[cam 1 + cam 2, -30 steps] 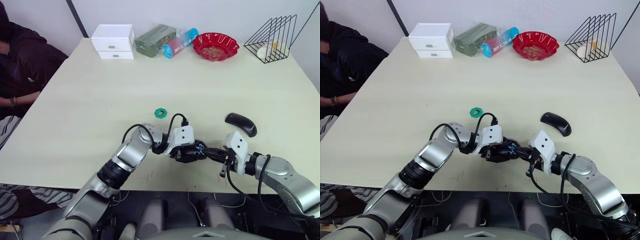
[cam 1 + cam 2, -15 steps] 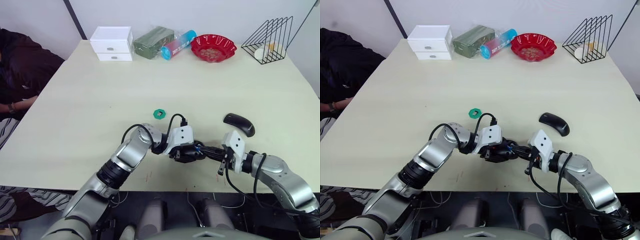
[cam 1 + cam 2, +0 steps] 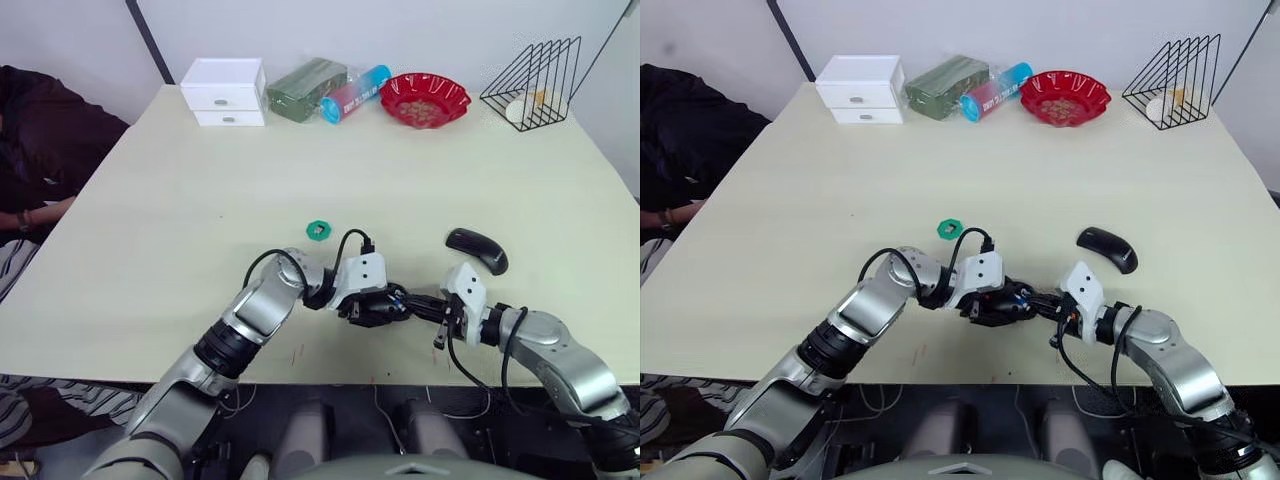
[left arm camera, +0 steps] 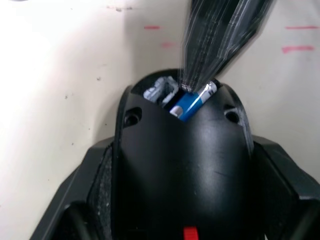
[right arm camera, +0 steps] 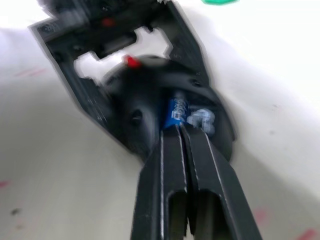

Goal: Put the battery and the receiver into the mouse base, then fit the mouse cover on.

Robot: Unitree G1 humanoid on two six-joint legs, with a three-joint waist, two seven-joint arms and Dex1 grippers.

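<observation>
Right arm moved slightly, battery point(image 4: 191, 101) in mouse base point(image 4: 180, 165) clamped by left fingers point(image 4: 105, 185), right fingers point(image 5: 172, 150) clenched

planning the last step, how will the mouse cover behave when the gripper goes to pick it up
The mouse cover is a thin, smooth, curved black shell lying alone on the table, so it is probably light, may rock or skid if nudged, and could slip between the fingers.

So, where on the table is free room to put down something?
The wide middle of the table is bare, between the green disc and the back row: white drawers, red bowl, wire rack. The near edge is crowded: both grippers meet at the mouse base, the mouse cover beside.
</observation>
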